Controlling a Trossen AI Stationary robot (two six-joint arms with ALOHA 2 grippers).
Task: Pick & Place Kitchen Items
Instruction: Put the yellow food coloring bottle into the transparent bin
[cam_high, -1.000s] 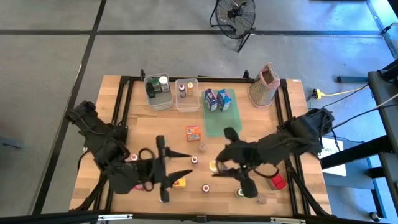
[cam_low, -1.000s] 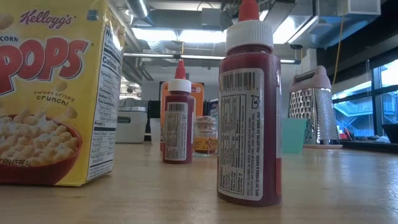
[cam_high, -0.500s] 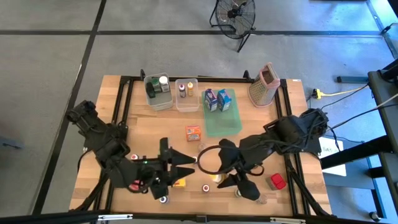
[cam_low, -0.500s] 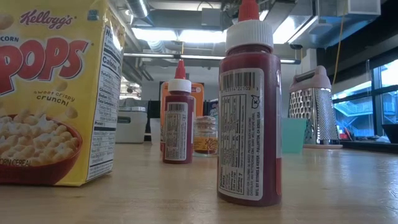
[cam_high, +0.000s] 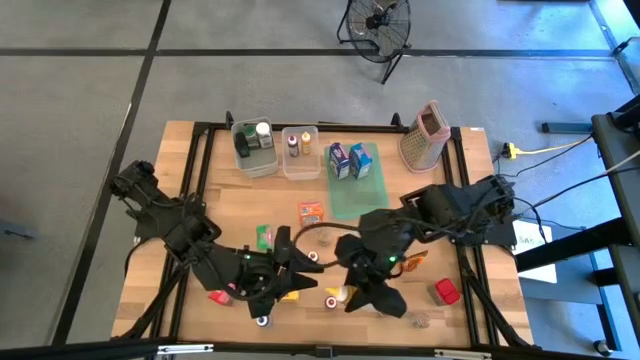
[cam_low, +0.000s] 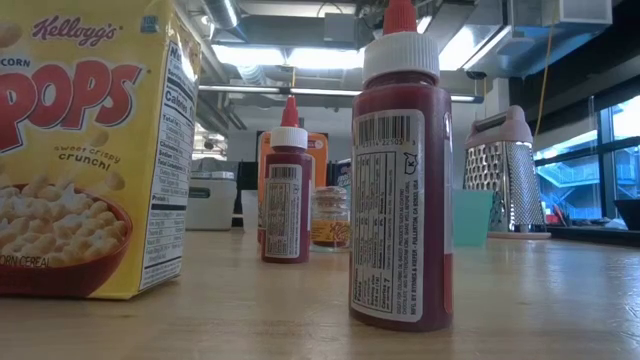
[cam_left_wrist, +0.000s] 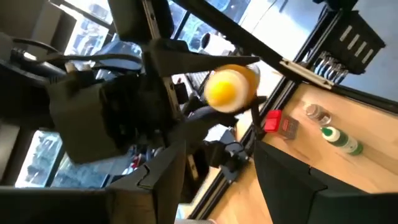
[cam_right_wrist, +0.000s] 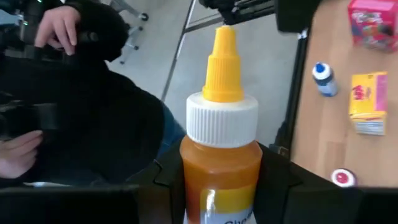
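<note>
Two clear bins (cam_high: 275, 150) hold jars; right end effector (cam_right_wrist: 219, 174) pinches a yellow-capped bottle (cam_right_wrist: 221, 143).

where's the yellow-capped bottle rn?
The yellow-capped bottle is gripped in the right gripper, raised above the table's front middle. The left wrist view shows it just ahead of the left gripper.

arms: matte black, angular | cables: black loops | person: black sleeves
</note>
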